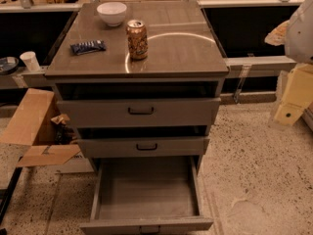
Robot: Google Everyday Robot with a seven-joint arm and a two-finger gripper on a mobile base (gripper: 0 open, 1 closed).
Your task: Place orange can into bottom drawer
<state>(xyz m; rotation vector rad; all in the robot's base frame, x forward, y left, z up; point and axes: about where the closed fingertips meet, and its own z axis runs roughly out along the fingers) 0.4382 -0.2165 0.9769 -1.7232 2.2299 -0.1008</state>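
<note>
The orange can (137,39) stands upright on the grey cabinet top (186,53), near its middle, with its silver top and pull tab up. The bottom drawer (146,190) is pulled far out towards me, and its plain grey interior holds nothing. My gripper (292,101) hangs at the right edge of the view, beside the cabinet and higher than its top. It is well right of the can and touches nothing.
A white bowl (112,12) and a dark blue snack bar (88,47) lie on the cabinet top left of the can. The two shallower drawers (141,112) are slightly open. A cardboard box (34,126) sits on the floor at left, and a paper cup (31,60) stands behind it.
</note>
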